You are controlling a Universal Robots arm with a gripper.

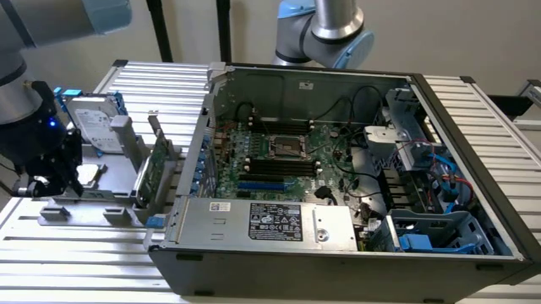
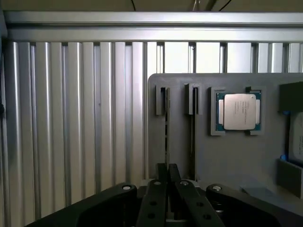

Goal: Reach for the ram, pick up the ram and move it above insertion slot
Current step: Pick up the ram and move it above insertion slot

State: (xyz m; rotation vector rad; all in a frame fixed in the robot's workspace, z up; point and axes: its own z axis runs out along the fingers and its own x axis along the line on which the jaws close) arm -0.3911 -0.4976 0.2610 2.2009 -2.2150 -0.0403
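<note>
Ram [image 2: 166,124] edge-on between gripper [image 2: 167,166] jaws (snug)

Wall: a plain pale beige wall [image 1: 457,38], matte and bare, stands behind the table.
Table: a silver ribbed aluminium table top [image 1: 76,253] of long parallel slats; the wrist view sees the same slats [image 2: 71,118] close up.
Rail: a smooth silver aluminium bar [image 2: 151,19] runs across the slat ends.
Poles: two thin black upright poles [image 1: 159,31] rise behind the table's far edge, against the wall.
Light: soft and even, with a pale sheen along the slat ridges.
</note>
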